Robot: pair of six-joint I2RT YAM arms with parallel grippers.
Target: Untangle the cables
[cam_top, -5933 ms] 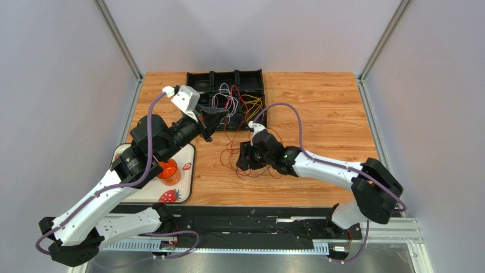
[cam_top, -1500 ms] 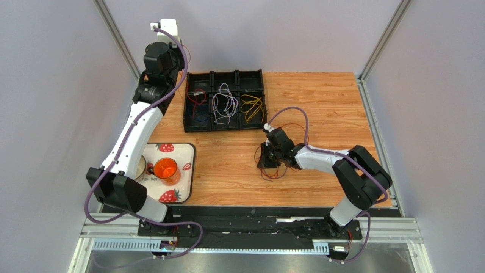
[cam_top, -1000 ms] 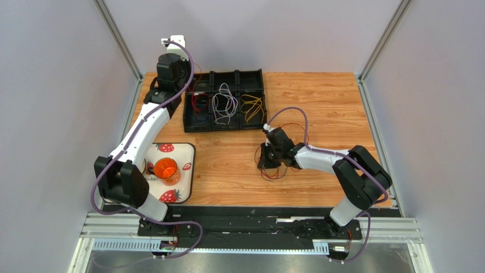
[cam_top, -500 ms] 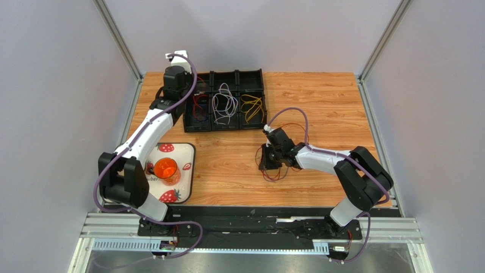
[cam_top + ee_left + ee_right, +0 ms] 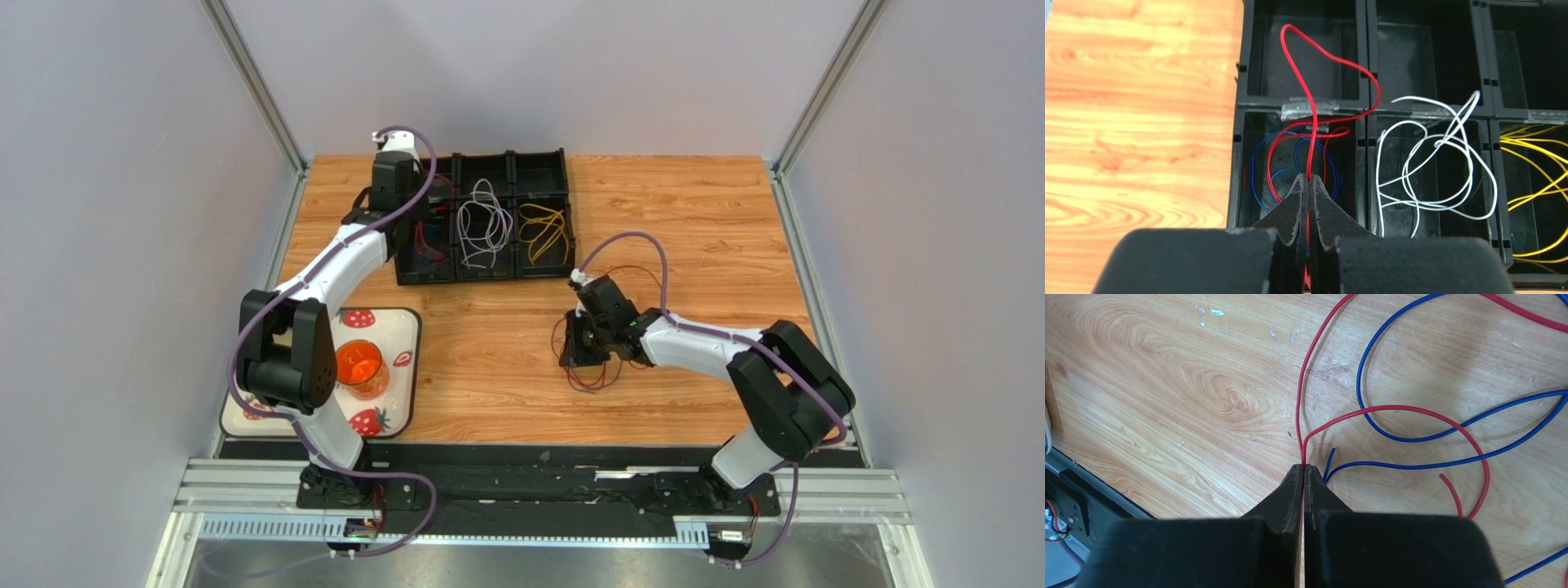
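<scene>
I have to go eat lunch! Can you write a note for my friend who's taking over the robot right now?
Left claw: shut on a thin red wire, over the left side of the black plastic tray, where thin blue wires lie.
Right claw: shut on a loose red wire on the wooden table, among loose blue wires.
Done: thin white wires sit in the tray's middle, thin yellow wires on its right.
Left: probably drop the held red wire in, then pull apart the red and blue tangle on the table.
</scene>
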